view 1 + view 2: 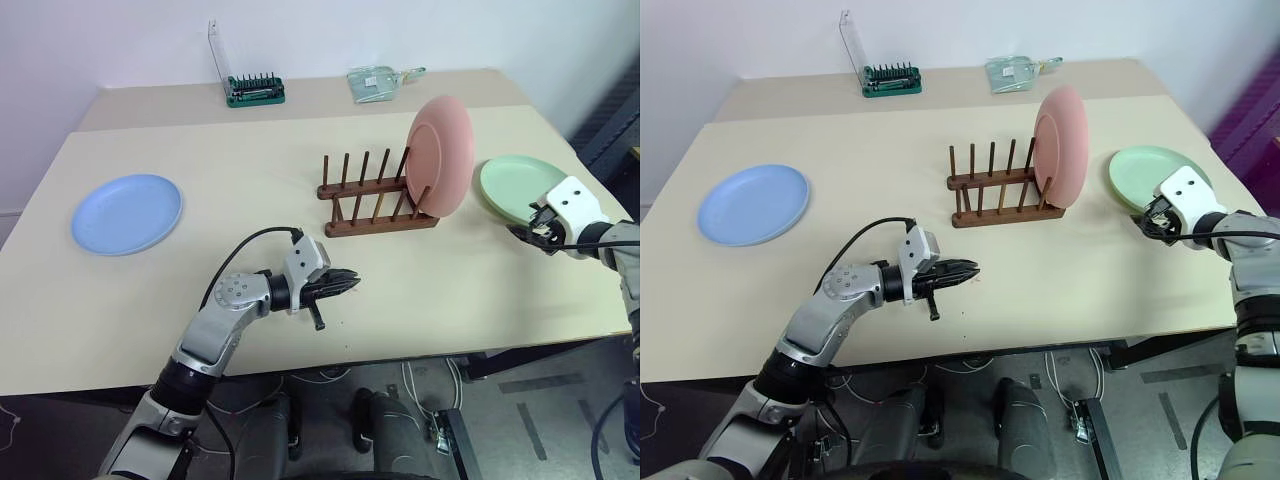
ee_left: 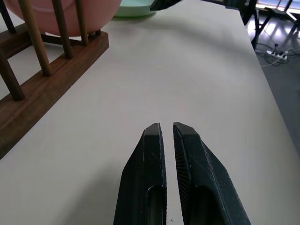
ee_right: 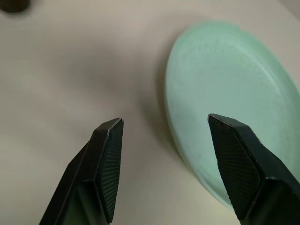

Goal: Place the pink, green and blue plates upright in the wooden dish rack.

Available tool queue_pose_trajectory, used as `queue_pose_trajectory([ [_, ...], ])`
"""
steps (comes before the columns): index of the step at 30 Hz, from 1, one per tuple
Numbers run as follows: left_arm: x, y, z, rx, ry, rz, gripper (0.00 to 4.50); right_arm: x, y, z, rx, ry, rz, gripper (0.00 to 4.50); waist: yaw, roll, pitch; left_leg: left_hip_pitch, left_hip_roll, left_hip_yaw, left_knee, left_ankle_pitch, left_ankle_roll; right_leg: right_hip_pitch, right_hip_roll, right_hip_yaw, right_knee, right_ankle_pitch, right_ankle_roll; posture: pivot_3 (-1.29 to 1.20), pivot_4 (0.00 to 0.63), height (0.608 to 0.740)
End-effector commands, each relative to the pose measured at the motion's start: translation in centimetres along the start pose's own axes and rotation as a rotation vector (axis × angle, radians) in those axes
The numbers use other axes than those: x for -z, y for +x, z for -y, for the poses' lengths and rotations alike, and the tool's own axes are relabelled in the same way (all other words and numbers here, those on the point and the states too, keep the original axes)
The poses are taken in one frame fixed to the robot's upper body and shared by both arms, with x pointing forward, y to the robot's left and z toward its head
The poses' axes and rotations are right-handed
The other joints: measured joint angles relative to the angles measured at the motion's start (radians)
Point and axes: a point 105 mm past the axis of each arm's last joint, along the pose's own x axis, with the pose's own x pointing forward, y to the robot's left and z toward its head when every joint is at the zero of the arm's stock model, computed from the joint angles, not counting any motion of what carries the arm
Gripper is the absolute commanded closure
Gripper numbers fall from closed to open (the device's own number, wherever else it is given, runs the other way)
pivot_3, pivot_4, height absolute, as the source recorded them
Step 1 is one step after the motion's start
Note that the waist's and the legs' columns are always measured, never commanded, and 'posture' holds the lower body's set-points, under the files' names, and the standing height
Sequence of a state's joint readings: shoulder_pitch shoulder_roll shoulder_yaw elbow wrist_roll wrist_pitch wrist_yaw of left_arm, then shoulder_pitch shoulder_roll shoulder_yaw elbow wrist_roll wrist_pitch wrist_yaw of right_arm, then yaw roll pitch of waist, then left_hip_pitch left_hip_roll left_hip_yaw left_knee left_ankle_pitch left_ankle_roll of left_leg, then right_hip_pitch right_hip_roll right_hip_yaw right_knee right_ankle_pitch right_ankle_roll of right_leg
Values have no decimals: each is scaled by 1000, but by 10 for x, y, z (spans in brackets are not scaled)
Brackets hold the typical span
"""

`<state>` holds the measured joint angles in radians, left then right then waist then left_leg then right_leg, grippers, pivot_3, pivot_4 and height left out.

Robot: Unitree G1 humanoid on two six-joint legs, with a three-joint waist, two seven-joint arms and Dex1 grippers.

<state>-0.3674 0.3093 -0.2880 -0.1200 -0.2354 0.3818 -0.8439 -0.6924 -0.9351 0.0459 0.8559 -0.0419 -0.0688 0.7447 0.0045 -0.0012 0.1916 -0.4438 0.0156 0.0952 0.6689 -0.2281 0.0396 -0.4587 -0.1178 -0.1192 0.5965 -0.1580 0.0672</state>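
Pink plate (image 1: pixel 440 156) standing upright at the right end of the wooden dish rack (image 1: pixel 375 196), held between pegs, near mid-table. Green plate (image 1: pixel 519 187) lying flat on the beige table (image 1: pixel 250 160) just right of the rack. Blue plate (image 1: pixel 127 213) lying flat far off on the left side, well apart from everything else. Right gripper (image 3: pixel 164 129) hovering at the near edge of the green plate, fingers part open, the rim lined up between them. Left gripper (image 1: pixel 352 280) low over bare tabletop in front of the rack, pointing right, fingers nearly together with only a thin slit showing, holding nothing. Green tray of screwdriver bits (image 1: pixel 255 90) and a clear packet (image 1: pixel 378 82) at the far edge.
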Motion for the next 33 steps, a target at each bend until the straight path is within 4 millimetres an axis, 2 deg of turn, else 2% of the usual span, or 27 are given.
queue_pose_trajectory([
  [1,-11,1,0,4,32,35,4131,4,9,4,49,-80,-39,1593,1,0,0,0,0,0,0,0,0,0,0,0,0,0,0,0,150,730],
  [3,-11,0,1,3,31,35,4131,6,14,4,72,-65,-49,1593,3,0,0,0,0,0,0,0,0,0,0,0,0,0,0,0,150,730],
  [6,-11,0,1,0,30,35,4131,12,19,1,80,-47,-73,2402,5,0,0,0,0,0,0,0,0,1,0,0,0,0,0,0,150,730],
  [10,-10,0,1,-7,29,35,4131,10,19,5,115,-93,-70,4463,6,0,0,0,0,0,0,0,0,1,0,0,0,0,0,0,150,730],
  [14,-8,-1,2,-8,29,30,4131,-6,13,20,175,-207,-21,4463,4,0,0,1,0,0,0,0,0,1,0,0,0,1,2,0,150,730],
  [15,-8,-1,3,-8,29,30,4131,-14,10,24,192,-247,11,4463,5,0,0,1,0,0,0,0,0,1,0,0,0,1,2,0,150,730],
  [19,-7,-2,2,-11,27,28,4131,-84,-14,60,354,-193,299,4463,2,0,0,0,0,1,0,0,0,1,0,1,0,2,3,0,150,730],
  [20,-7,-2,3,-8,25,27,4131,-119,-30,73,406,-102,452,4463,1,0,0,1,0,1,0,0,0,1,0,1,0,2,3,0,150,730],
  [22,-7,-1,3,-3,24,27,4131,-167,-60,85,425,60,705,4463,-1,2,1,1,0,1,0,0,0,0,0,1,1,2,3,0,150,730],
  [23,-7,-1,3,-2,24,28,4131,-182,-72,86,408,120,792,4463,-1,2,1,1,0,1,0,0,0,-1,0,2,1,2,3,0,150,730],
  [24,-7,0,4,4,24,29,4131,-201,-87,80,290,246,918,4463,0,2,1,1,1,1,-1,0,0,-1,1,2,1,2,3,0,150,730],
  [25,-7,1,4,10,25,31,4131,-221,-103,67,142,309,1039,4463,3,2,1,1,1,0,-1,0,0,-1,1,1,2,3,3,0,150,730],
  [26,-8,2,5,14,25,33,4131,-233,-116,56,31,335,1107,4463,9,2,1,1,1,-1,-1,0,0,0,1,1,2,3,2,0,150,730],
  [28,-9,3,4,14,23,40,4131,-248,-138,30,-239,401,1189,4463,14,1,1,1,1,-4,-1,0,0,2,1,-1,2,4,0,0,150,730],
  [30,-13,1,-1,-9,22,68,4131,-258,-158,-7,-561,443,1221,4463,17,1,0,0,1,-5,0,0,0,4,0,-2,0,4,-1,0,150,730],
  [32,-17,-1,-6,-38,20,91,4131,-262,-162,-28,-708,476,1217,4463,15,1,1,0,0,-4,1,0,0,4,-1,-2,-1,3,-3,0,150,730],
  [33,-18,-4,-10,-58,20,101,4131,-263,-153,-36,-719,503,1191,4463,11,1,1,0,0,-4,1,0,0,4,-1,-2,-1,3,-3,0,150,730],
])
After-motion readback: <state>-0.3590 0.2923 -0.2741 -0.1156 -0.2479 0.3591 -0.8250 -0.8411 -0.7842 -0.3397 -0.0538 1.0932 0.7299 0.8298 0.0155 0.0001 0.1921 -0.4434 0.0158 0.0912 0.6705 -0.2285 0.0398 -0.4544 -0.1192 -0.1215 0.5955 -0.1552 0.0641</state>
